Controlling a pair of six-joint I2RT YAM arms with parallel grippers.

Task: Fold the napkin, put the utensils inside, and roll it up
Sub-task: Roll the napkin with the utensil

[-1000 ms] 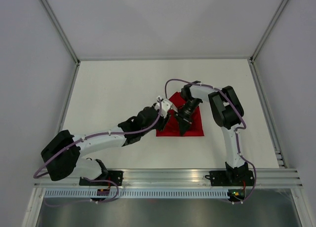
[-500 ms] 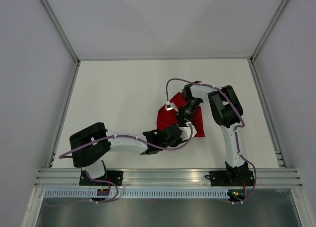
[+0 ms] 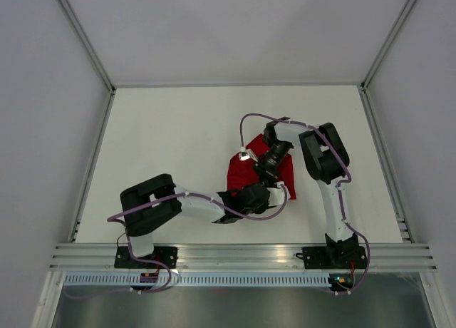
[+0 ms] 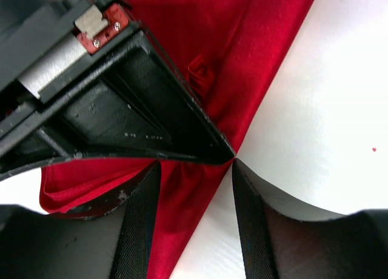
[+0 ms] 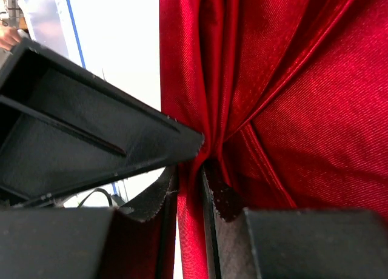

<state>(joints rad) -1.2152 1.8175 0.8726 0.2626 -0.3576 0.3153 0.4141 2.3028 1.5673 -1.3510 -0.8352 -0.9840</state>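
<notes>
Right wrist: right jaws pinch napkin (image 5: 285, 109) fold; left jaws apart.

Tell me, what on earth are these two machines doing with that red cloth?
Two robot arms are working on a plain bright red fabric napkin lying on a white table. The right hand has pinched a bunched fold of the cloth between its fingers. The left hand is open, reaching in low over the napkin's edge, close beside the right one. The napkin is rumpled rather than neatly folded, and no utensils show in any view.
</notes>
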